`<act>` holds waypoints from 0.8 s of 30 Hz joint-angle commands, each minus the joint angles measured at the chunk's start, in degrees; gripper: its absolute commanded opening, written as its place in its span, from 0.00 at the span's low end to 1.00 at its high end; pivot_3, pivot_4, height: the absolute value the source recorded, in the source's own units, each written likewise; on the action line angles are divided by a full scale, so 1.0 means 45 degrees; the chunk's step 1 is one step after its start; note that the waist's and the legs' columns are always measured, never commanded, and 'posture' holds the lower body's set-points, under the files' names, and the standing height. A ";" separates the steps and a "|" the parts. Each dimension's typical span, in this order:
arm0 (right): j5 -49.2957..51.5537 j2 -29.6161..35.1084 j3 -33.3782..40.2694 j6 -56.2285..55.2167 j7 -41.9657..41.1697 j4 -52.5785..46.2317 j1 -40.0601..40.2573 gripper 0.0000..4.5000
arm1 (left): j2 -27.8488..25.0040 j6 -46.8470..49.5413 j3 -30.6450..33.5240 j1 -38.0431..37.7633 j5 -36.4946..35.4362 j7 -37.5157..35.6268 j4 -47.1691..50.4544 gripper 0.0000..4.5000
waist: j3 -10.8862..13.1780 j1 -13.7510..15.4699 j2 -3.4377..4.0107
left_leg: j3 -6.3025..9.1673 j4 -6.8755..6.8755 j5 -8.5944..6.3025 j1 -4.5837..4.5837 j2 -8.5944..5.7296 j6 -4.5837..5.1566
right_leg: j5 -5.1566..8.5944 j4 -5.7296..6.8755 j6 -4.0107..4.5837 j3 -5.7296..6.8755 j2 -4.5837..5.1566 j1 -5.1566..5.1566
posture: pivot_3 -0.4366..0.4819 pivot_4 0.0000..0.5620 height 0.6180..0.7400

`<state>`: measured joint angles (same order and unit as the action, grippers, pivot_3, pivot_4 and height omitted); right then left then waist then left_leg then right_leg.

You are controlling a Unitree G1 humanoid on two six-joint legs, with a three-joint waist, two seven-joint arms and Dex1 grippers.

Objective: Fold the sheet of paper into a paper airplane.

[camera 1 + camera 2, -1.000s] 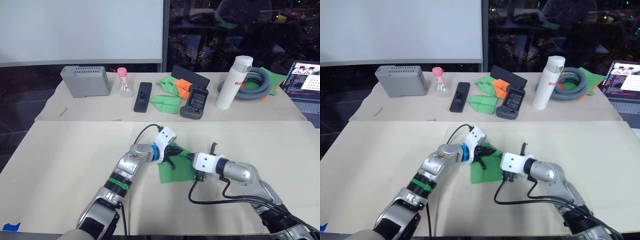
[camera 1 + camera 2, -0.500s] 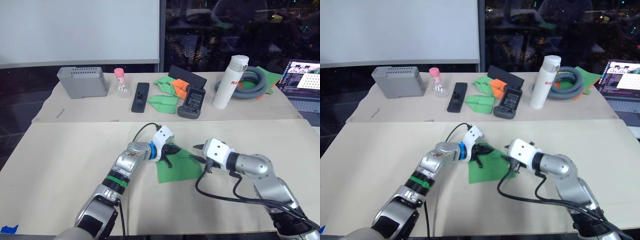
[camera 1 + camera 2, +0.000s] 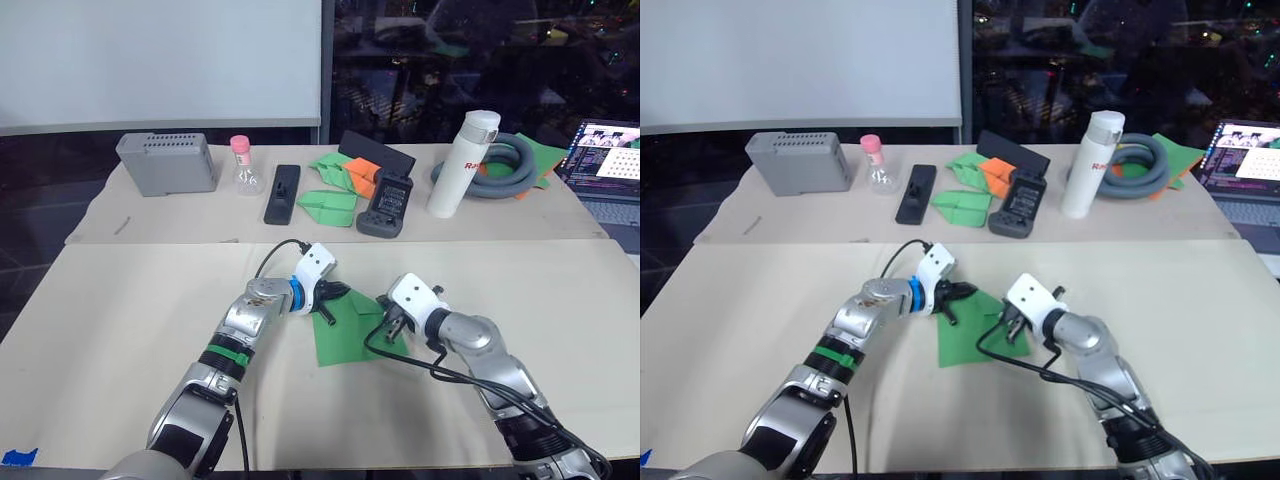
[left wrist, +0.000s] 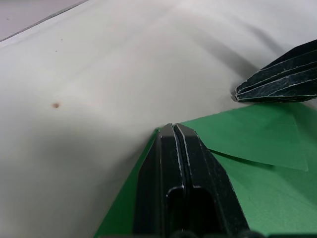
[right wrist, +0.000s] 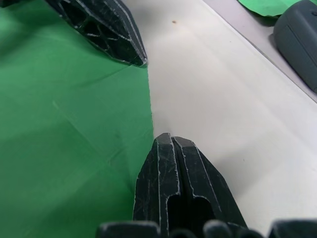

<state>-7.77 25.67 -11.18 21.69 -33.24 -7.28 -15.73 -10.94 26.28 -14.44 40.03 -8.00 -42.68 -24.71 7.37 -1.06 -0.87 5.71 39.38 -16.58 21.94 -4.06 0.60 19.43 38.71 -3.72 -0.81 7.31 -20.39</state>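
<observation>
The right gripper (image 3: 385, 318) has moved back onto the sheet of paper (image 3: 352, 335), pinched closed beside the closed left gripper (image 3: 336, 296), pressing a fold.

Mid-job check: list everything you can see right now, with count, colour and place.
sheet of paper: 1, bright green, near table centre, partly folded
grey box: 1, far table, left end
bottle: 1, clear, pink cap, beside the box
black remote: 1, far table
folded papers: several, green and orange, far table middle
dark handheld device: 1, far table
white flask: 1, upright, far table right
grey hose: 1, coiled, behind the flask
laptop: 1, far right edge
left gripper: jaws shut, at the paper's far corner
right gripper: jaws shut, at the paper's right edge
</observation>
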 commanded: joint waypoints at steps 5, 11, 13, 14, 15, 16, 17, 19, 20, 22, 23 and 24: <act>-0.0148 -0.0347 -0.0339 -0.0488 0.0408 -0.0221 0.0110 0.01 | 0.0316 0.0038 -0.0217 -0.0105 0.0276 -0.0061 -0.0043 0.00 | 0.0000 -0.0004 0.0000 | 0.0000 0.0000 0.0000 -0.0003 0.0000 0.0000 | 0.0000 0.0006 0.0000 -0.0001 0.0000 0.0000 | 0.48 0.27 1.00; -0.0431 -0.0379 -0.0824 -0.0991 0.0385 -0.0387 0.0125 0.01 | 0.0428 0.0029 -0.0175 -0.0070 0.0376 -0.0134 -0.0100 0.00 | 0.0000 0.0003 0.0000 | 0.0000 0.0000 0.0000 0.0002 -0.0002 0.0000 | 0.0000 0.0011 0.0000 -0.0001 0.0000 -0.0005 | 0.48 0.27 1.00; -0.0525 -0.0358 -0.0911 -0.0986 0.0415 -0.0399 0.0205 0.01 | 0.0438 0.0032 -0.0175 -0.0073 0.0393 -0.0150 -0.0115 0.00 | 0.0000 0.0002 0.0000 | 0.0000 0.0000 0.0000 0.0002 -0.0003 0.0001 | 0.0000 0.0010 0.0000 -0.0001 0.0000 -0.0005 | 0.48 0.27 1.00; -0.0622 -0.0343 -0.0925 -0.1016 0.0494 -0.0335 0.0227 0.01 | 0.0449 0.0017 -0.0201 -0.0072 0.0414 -0.0168 -0.0148 0.00 | 0.0000 0.0002 0.0000 | 0.0000 -0.0001 0.0000 0.0002 -0.0003 0.0001 | 0.0000 0.0010 0.0000 -0.0001 0.0000 -0.0005 | 0.48 0.27 1.00; -0.0677 -0.0362 -0.0883 -0.1102 0.0610 -0.0275 0.0226 0.01 | 0.0470 0.0029 -0.0213 -0.0088 0.0416 -0.0172 -0.0154 0.00 | 0.0000 0.0003 0.0000 | 0.0000 0.0000 0.0000 0.0001 -0.0002 0.0001 | 0.0000 0.0011 0.0000 0.0000 0.0000 -0.0006 | 0.48 0.27 1.00; -0.0671 -0.0409 -0.0777 -0.1209 0.0742 -0.0240 0.0167 0.01 | 0.0489 0.0043 -0.0248 -0.0116 0.0430 -0.0189 -0.0141 0.00 | 0.0000 0.0004 0.0000 | 0.0000 0.0000 0.0000 0.0001 -0.0002 0.0000 | 0.0000 0.0012 0.0000 0.0000 0.0000 -0.0006 | 0.48 0.27 1.00; -0.0598 -0.0469 -0.0668 -0.1289 0.0812 -0.0239 0.0101 0.01 | 0.0501 0.0055 -0.0284 -0.0144 0.0446 -0.0218 -0.0119 0.00 | 0.0000 0.0004 0.0000 | 0.0000 -0.0001 0.0000 0.0001 -0.0003 0.0001 | 0.0000 0.0011 0.0000 0.0000 0.0001 -0.0006 | 0.48 0.27 1.00; -0.0384 -0.0555 -0.0520 -0.1551 0.0821 -0.0340 -0.0080 0.01 | 0.0525 0.0104 -0.0336 -0.0231 0.0468 -0.0236 -0.0030 0.00 | 0.0000 0.0008 0.0000 | 0.0000 0.0000 0.0000 0.0003 -0.0003 0.0000 | 0.0000 0.0009 0.0000 -0.0001 0.0000 -0.0006 | 0.48 0.27 1.00; -0.0303 -0.0570 -0.0479 -0.1722 0.0801 -0.0367 -0.0177 0.01 | 0.0537 0.0114 -0.0357 -0.0269 0.0481 -0.0235 -0.0004 0.00 | 0.0000 0.0007 0.0000 | 0.0000 0.0000 0.0000 0.0004 -0.0004 0.0000 | 0.0000 0.0010 0.0000 -0.0001 0.0000 -0.0009 | 0.48 0.27 1.00; -0.0139 -0.0586 -0.0418 -0.1964 0.0722 -0.0372 -0.0300 0.01 | 0.0551 0.0130 -0.0386 -0.0327 0.0502 -0.0238 0.0031 0.00 | 0.0000 0.0007 0.0000 | 0.0001 0.0000 0.0000 0.0006 -0.0003 0.0000 | 0.0000 0.0010 0.0000 -0.0001 0.0000 -0.0010 | 0.48 0.27 1.00; -0.0029 -0.0595 -0.0365 -0.2064 0.0650 -0.0300 -0.0361 0.01 | 0.0550 0.0134 -0.0410 -0.0357 0.0522 -0.0243 0.0040 0.00 | 0.0000 0.0008 0.0000 | 0.0000 0.0000 0.0000 0.0007 -0.0003 0.0000 | 0.0000 0.0010 0.0000 -0.0001 0.0000 -0.0011 | 0.48 0.27 1.00; 0.0144 -0.0590 -0.0351 -0.1959 0.0447 -0.0204 -0.0383 0.01 | 0.0543 0.0149 -0.0440 -0.0382 0.0542 -0.0253 0.0050 0.00 | 0.0001 0.0011 0.0000 | 0.0000 0.0000 0.0000 0.0006 -0.0003 0.0000 | 0.0000 0.0010 0.0000 -0.0001 0.0001 -0.0011 | 0.48 0.27 1.00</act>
<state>-8.86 23.10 -14.43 14.21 -30.36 -7.30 -16.83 -8.67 26.32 -14.91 39.50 -6.65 -43.30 -24.42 7.37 -1.02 -0.87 5.71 39.38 -16.58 21.97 -4.07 0.60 19.43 38.75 -3.72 -0.82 7.31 -20.43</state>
